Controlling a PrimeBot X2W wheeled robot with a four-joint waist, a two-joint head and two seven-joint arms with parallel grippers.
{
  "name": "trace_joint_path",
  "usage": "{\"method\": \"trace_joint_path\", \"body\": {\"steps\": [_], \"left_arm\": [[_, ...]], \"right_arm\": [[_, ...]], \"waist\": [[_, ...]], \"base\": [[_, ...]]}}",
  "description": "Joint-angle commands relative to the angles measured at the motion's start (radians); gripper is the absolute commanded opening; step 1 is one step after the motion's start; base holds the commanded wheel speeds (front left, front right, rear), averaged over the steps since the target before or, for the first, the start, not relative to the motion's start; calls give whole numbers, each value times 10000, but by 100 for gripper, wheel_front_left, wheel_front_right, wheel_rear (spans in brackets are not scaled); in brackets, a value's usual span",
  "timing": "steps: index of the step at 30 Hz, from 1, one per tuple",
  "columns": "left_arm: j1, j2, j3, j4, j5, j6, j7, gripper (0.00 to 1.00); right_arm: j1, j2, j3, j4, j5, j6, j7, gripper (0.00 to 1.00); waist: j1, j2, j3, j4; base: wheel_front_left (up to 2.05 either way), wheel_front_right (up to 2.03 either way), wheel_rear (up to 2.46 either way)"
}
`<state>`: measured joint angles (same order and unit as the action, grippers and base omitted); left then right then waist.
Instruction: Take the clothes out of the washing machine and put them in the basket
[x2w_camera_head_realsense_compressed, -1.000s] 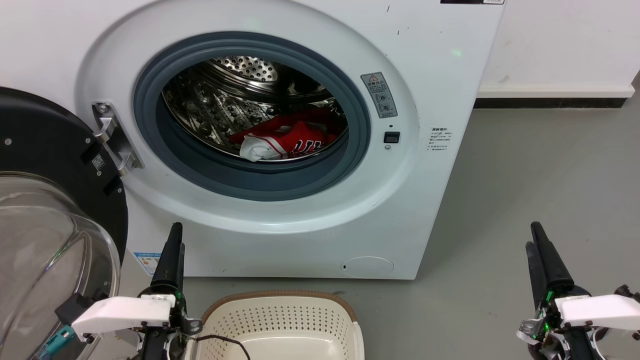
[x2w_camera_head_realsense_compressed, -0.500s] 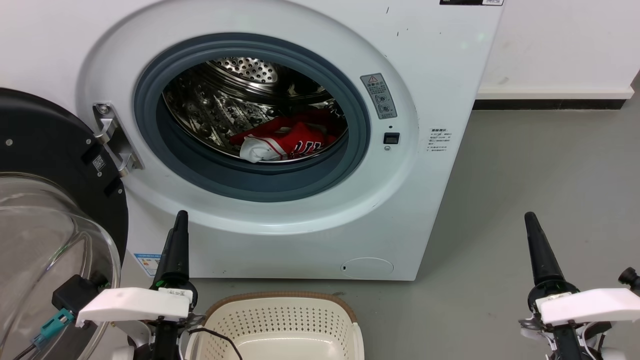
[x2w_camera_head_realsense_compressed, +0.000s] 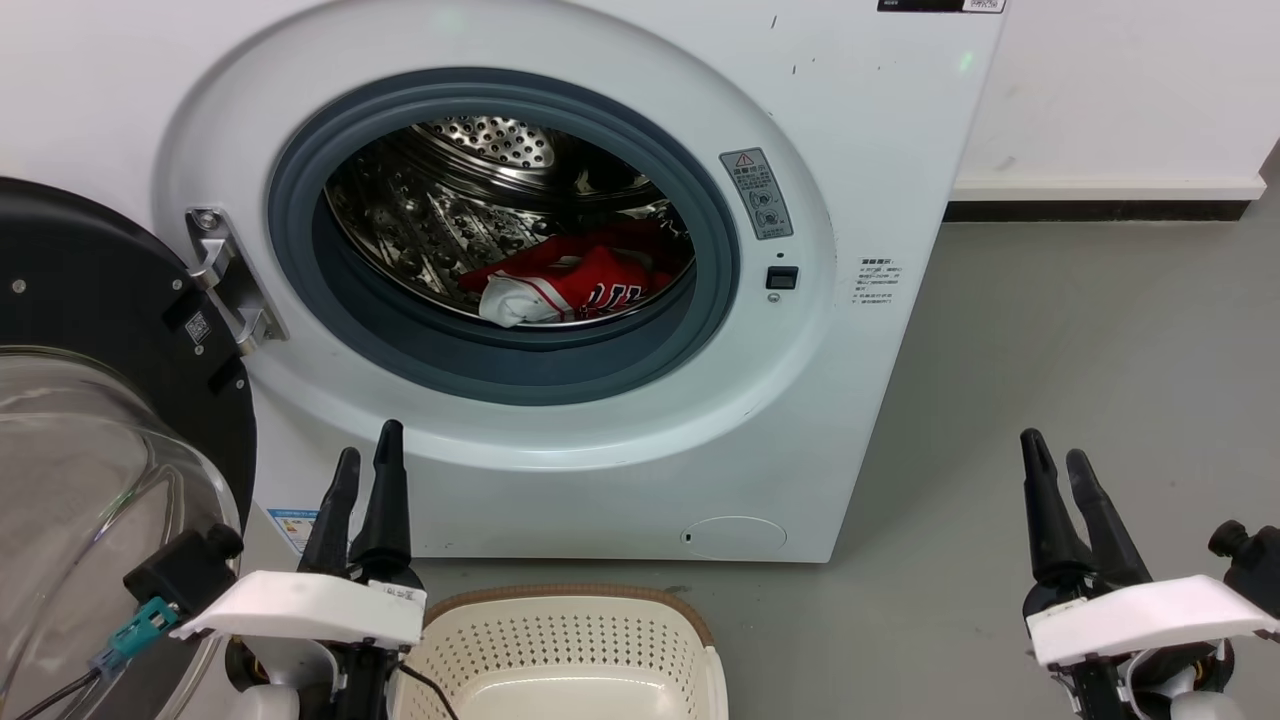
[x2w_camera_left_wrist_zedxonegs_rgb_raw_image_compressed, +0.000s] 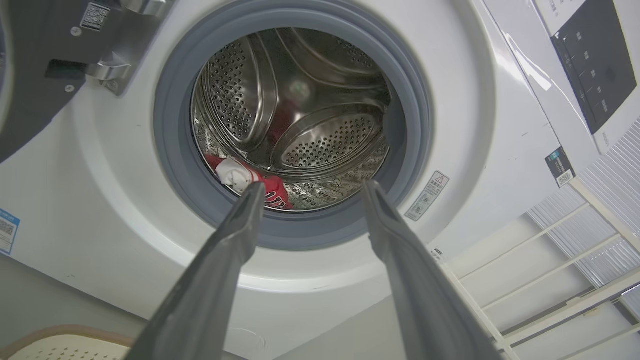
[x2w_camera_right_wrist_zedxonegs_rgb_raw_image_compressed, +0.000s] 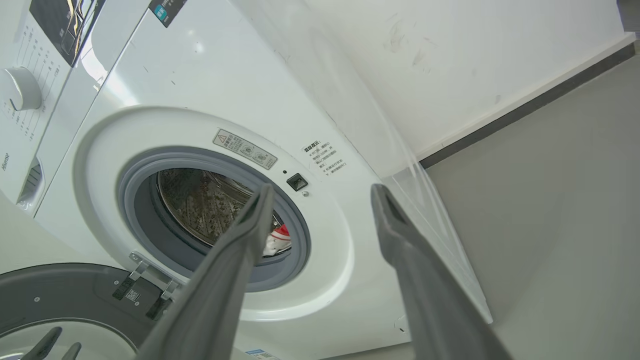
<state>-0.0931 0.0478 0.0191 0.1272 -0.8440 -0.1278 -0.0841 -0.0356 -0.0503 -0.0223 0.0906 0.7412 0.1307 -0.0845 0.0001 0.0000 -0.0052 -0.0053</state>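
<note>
The white washing machine (x2w_camera_head_realsense_compressed: 860, 150) stands in front of me with its door swung open. Red clothes (x2w_camera_head_realsense_compressed: 585, 285) with white patches lie low in the steel drum, also seen as clothes (x2w_camera_left_wrist_zedxonegs_rgb_raw_image_compressed: 240, 176) and clothes (x2w_camera_right_wrist_zedxonegs_rgb_raw_image_compressed: 279, 239). The cream basket (x2w_camera_head_realsense_compressed: 570, 640) with a brown rim sits on the floor below the porthole; what its bottom holds is cut off. My left gripper (x2w_camera_head_realsense_compressed: 367, 442) is open beside the basket's left corner, pointing up at the porthole, left gripper (x2w_camera_left_wrist_zedxonegs_rgb_raw_image_compressed: 313, 185). My right gripper (x2w_camera_head_realsense_compressed: 1052, 447) is open and empty over the floor to the machine's right, right gripper (x2w_camera_right_wrist_zedxonegs_rgb_raw_image_compressed: 323, 187).
The black-rimmed glass door (x2w_camera_head_realsense_compressed: 90, 280) hangs open at the far left, close to my left arm. Grey floor (x2w_camera_head_realsense_compressed: 1080, 330) stretches to the right of the machine. A white wall with a dark baseboard (x2w_camera_head_realsense_compressed: 1100, 208) runs behind. A white rack (x2w_camera_left_wrist_zedxonegs_rgb_raw_image_compressed: 550, 280) stands beside the machine.
Each gripper showed as a single dark spike before; now both fingers of each stand apart. The left gripper has shifted a little right, the right gripper a little left.
</note>
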Motion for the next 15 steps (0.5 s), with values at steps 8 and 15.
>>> {"method": "trace_joint_path", "body": {"steps": [8, 15], "left_arm": [[-244, 41, -93, -21, 1728, -28, -340, 100], [-213, 39, -136, 86, 2594, -10, -512, 100]], "right_arm": [[63, -6, 87, -75, -1638, 0, -338, 100], [112, -5, 136, 94, -2469, 0, -514, 100]], "waist": [[0, 0, -9, -3], [0, 0, -31, -3]], "base": [[0, 0, 0], [0, 0, 0]]}}
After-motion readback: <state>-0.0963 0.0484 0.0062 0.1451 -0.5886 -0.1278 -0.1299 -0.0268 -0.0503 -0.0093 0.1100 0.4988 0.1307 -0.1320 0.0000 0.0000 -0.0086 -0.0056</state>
